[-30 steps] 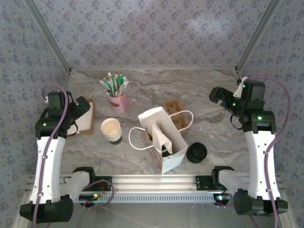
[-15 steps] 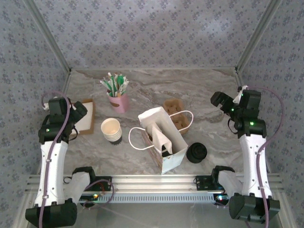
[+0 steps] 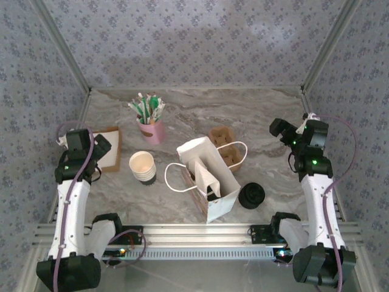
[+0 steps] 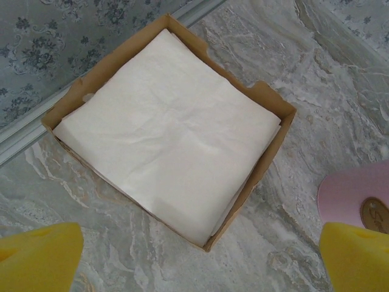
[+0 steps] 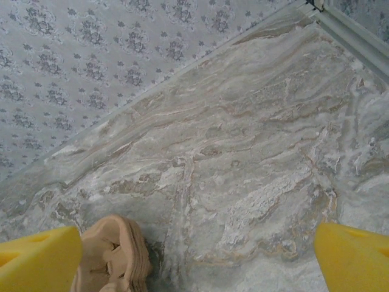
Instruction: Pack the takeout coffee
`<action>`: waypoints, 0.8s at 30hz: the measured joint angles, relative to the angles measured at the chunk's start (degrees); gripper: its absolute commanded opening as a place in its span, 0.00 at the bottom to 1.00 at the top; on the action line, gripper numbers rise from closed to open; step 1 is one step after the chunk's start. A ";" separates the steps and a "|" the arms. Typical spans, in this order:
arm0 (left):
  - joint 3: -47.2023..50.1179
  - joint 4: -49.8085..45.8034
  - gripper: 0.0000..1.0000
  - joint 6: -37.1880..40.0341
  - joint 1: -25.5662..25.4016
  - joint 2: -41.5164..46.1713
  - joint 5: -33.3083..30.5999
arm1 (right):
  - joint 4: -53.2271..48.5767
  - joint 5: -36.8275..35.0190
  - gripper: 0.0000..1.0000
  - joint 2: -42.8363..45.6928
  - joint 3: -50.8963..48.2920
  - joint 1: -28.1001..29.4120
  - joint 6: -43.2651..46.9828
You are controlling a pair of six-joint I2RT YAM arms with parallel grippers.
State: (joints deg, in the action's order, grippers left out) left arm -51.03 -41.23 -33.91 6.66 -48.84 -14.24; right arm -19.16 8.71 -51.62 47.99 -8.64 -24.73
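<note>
**Arms back, coffee seemingly bagged**

Both arms have folded back toward their bases since a second ago; nothing else has shifted.

From above, the left gripper [image 3: 102, 143] hangs over the napkin box [image 3: 120, 149] and the right gripper [image 3: 279, 129] sits near the right wall. Both are spread wide and empty. The bag [image 3: 214, 207] stands mid-tabletop [image 3: 182, 115]. A dark round top inside it looks to me like the coffee [image 3: 209, 193], lid on, though I can't be sure. A cup stack [image 3: 143, 165] and spare lids [image 3: 251, 196] flank the bag.

On the left wrist, yellow fingertips [image 4: 37, 255] stand far apart above the napkins [image 4: 164, 128], with a pink cup [image 4: 352, 198] at the edge.

On the right wrist, the fingertips are wide over bare marble beside a pulp carrier [image 5: 115, 258].

Packing seems finished. I'd expect only parking next, or a check that the bag stands.
</note>
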 measured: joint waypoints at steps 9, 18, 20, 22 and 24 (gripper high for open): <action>6.60 7.54 0.99 2.21 0.11 1.86 -1.92 | 9.70 -2.93 1.00 1.31 -8.87 -0.02 2.54; 22.32 25.64 0.99 10.10 0.11 2.19 -2.21 | 25.75 -9.20 1.00 0.17 -22.67 0.00 4.15; 25.18 30.10 0.99 11.93 0.11 2.16 -1.90 | 29.49 -10.84 1.00 -1.31 -24.63 0.00 4.68; 27.93 35.08 0.99 13.81 0.11 1.99 -1.38 | 33.86 -12.44 1.00 -3.06 -26.47 0.09 5.07; 30.69 40.65 0.99 15.72 0.11 1.36 -0.33 | 38.12 -14.23 1.00 -5.88 -27.93 0.52 5.70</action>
State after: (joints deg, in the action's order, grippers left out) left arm -20.34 -0.58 -18.20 6.76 -47.48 -14.57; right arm 18.96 -5.52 -57.49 20.05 -8.12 -19.03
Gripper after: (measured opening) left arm 0.994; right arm 0.998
